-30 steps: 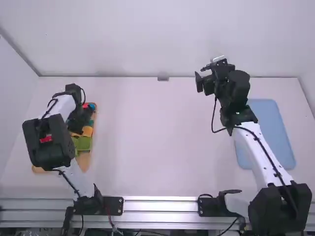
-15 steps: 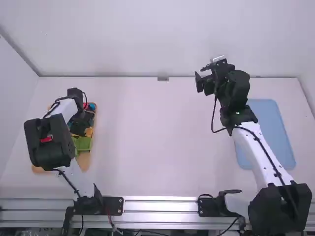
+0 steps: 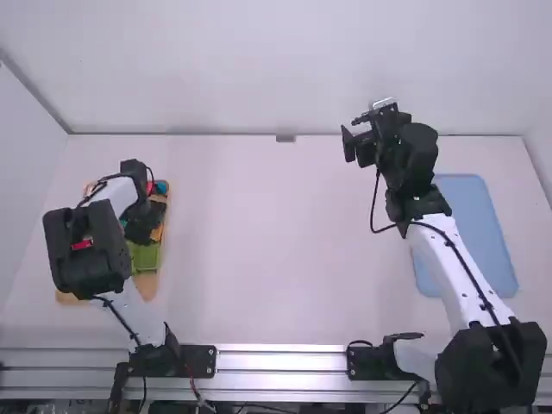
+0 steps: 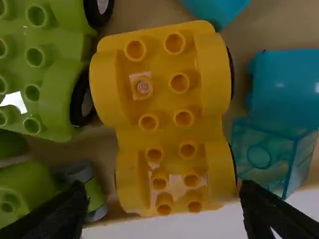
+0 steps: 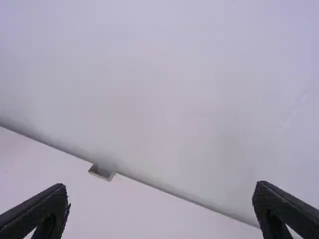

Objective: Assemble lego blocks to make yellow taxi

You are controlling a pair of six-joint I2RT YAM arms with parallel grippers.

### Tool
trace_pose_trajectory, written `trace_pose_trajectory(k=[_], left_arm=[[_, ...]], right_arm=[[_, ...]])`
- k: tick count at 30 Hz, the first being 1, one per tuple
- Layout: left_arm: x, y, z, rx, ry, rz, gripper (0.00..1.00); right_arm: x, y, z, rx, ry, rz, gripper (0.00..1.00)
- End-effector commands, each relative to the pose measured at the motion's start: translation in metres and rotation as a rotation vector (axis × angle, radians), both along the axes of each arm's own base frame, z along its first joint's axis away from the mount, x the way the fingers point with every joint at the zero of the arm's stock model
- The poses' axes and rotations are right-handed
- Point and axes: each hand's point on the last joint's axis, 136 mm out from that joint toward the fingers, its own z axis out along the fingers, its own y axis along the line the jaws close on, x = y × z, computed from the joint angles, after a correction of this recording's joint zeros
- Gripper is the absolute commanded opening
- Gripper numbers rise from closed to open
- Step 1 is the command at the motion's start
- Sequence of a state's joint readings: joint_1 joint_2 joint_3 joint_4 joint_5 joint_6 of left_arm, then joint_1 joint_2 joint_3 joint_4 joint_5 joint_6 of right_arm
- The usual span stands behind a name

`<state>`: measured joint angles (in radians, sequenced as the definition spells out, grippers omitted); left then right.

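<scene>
Across the white table (image 3: 267, 250), pale walls (image 3: 276, 69) rise behind, metal rails (image 3: 280, 360) line the near edge, and a blue mat (image 3: 473, 233) lies at the right. Over to the left, where a tan board (image 3: 147, 285) carries the blocks, and there's the left gripper (image 3: 144, 224) above it, fingers spread wide! Between and beyond those fingers in the wrist view sits the yellow wheeled base (image 4: 172, 132), studs up on the board, a green wheeled base (image 4: 45, 79) to one side, a clear teal block (image 4: 264, 157) on the other. Finger contact? Cannot tell. The right gripper (image 3: 356, 148), well apart from the board, stands wide too.
</scene>
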<state>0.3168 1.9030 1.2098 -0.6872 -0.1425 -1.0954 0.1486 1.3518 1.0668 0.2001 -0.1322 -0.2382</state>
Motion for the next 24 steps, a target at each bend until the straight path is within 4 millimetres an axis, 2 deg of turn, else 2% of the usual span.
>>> trace_pose_trajectory(k=[1,5,15,24], left_arm=[[-0.008,0.0,-0.009,0.009,0.026,0.014,0.83],[-0.008,-0.001,-0.011,0.008,0.02,0.014,0.77],[-0.01,0.008,-0.017,0.057,0.031,0.04,0.77],[-0.011,0.005,-0.028,0.05,0.009,0.032,0.76]], right_arm=[[0.002,0.002,0.02,0.008,-0.041,0.003,0.99],[0.002,0.002,0.02,0.011,-0.04,0.001,0.99],[0.002,0.002,0.02,0.012,-0.042,0.004,0.99],[0.002,0.002,0.02,0.012,-0.044,0.004,0.99]])
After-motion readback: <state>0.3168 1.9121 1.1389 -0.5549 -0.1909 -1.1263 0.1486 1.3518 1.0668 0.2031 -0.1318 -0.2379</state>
